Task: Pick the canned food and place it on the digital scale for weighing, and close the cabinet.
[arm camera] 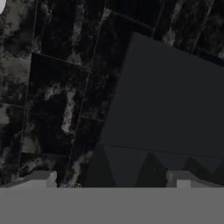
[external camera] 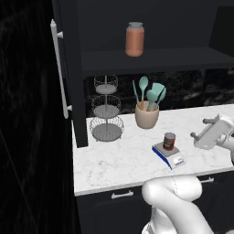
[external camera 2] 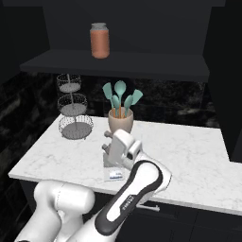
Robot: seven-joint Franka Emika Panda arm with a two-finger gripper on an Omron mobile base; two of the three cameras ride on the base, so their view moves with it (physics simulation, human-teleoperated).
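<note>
Left base view: canned food [external camera: 169,141] sitting on digital scale [external camera: 169,154]; gripper [external camera: 204,130] spread, empty; cabinet [external camera: 68,68] door swinging stiffly, best pushed near bar handle [external camera: 58,68].

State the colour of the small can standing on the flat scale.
Red, with a white-patched label: the small can on the blue-bodied flat scale. Left base view shows it best.

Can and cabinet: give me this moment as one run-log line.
can: upright on scale | cabinet: doors open, jar on shelf | tool: right of scale, holding nothing | left: close cabinet
</note>
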